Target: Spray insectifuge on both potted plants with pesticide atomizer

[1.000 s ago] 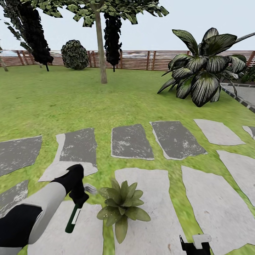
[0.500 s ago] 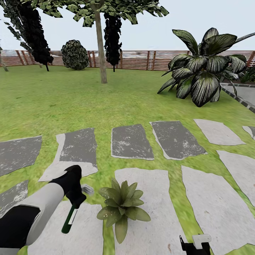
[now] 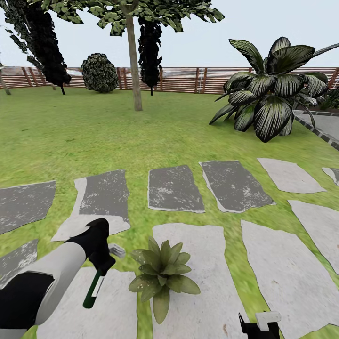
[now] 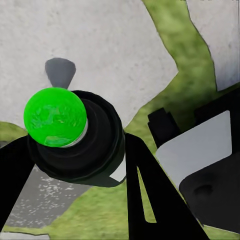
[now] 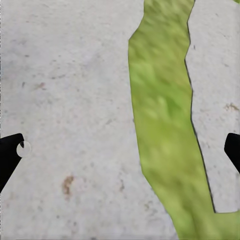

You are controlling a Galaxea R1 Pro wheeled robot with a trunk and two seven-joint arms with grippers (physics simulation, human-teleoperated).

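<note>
Left gripper (image 3: 100, 264), fingers clamped on the pesticide atomizer (image 3: 93, 290), has dipped then lifted a bit over the last second, nozzle beside the potted plant (image 3: 161, 273), likely spraying it; right gripper (image 3: 258, 326) idles, fingers wide.

My left arm (image 3: 52, 278) is a pale grey sleeve with black segments; my left gripper (image 3: 101, 256) is matte black, with wedge-shaped jaws.
</note>
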